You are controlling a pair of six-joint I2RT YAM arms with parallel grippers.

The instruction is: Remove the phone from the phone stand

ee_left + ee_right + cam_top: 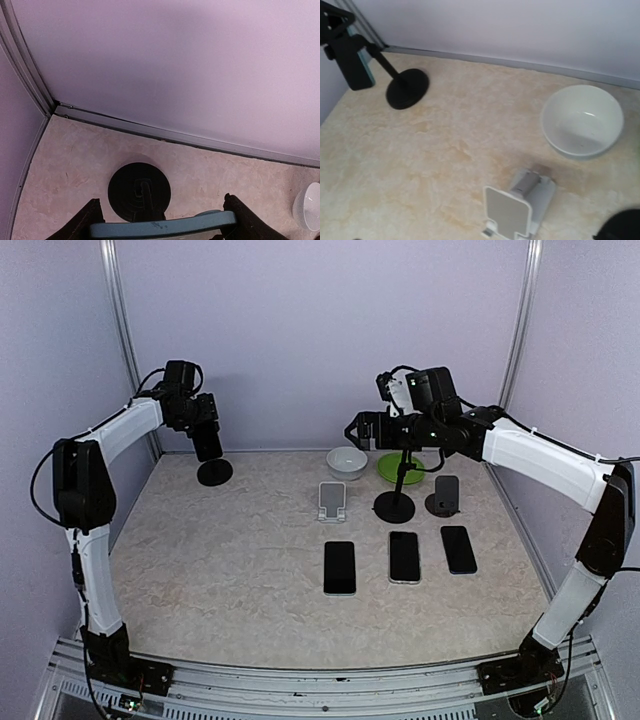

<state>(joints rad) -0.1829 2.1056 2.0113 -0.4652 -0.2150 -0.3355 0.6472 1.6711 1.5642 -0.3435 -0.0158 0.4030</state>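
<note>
A dark phone with a blue-grey edge (pixel 207 443) hangs at the black phone stand, over the stand's round base (pixel 214 472) at the far left corner. My left gripper (pixel 200 425) is shut on the phone from above. In the left wrist view the phone's edge (pixel 160 227) spans between my two fingers (pixel 80 225), with the stand's base (pixel 139 192) beneath. The right wrist view shows the phone (pixel 357 65) and the stand (pixel 407 89) at upper left. My right gripper (pixel 352 428) hovers above the white bowl; its fingers barely show in its wrist view.
A white bowl (pixel 346 462), a green plate (pixel 400 468), an empty white stand (pixel 332 502), a black pole stand (pixel 394 505) and a small black stand bearing a phone (pixel 445 495) are mid-right. Three phones (pixel 404 556) lie flat in front.
</note>
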